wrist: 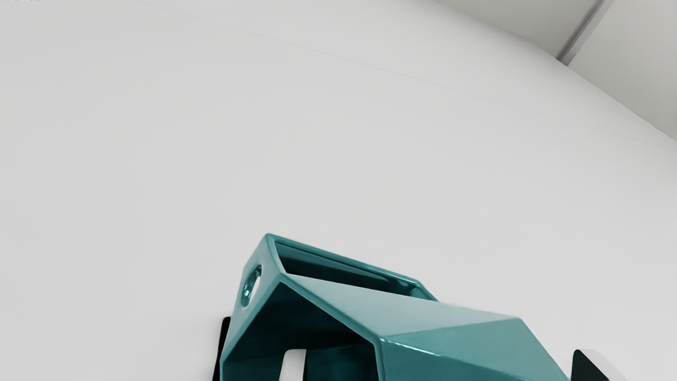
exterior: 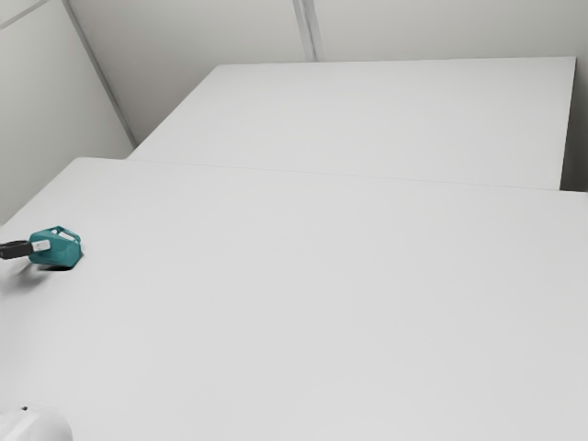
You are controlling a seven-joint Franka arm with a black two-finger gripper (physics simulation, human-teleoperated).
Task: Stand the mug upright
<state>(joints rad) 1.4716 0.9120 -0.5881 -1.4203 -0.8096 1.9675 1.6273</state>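
We've got the jaws point(wrist: 438, 352) parted wide, no grip on the mug point(wrist: 465, 341): one finger at or just inside its mouth, we can't say which, the other out by its base. And the mug's on its side, handle point(wrist: 349, 259) uppermost, near the exterior view's left edge! Danger here: squeeze end to end and those sloping faces could slip, rolling it away; snag the rim and we'd drag it. Our hand reaches in low and nearly level over the worktop point(exterior: 322, 303).
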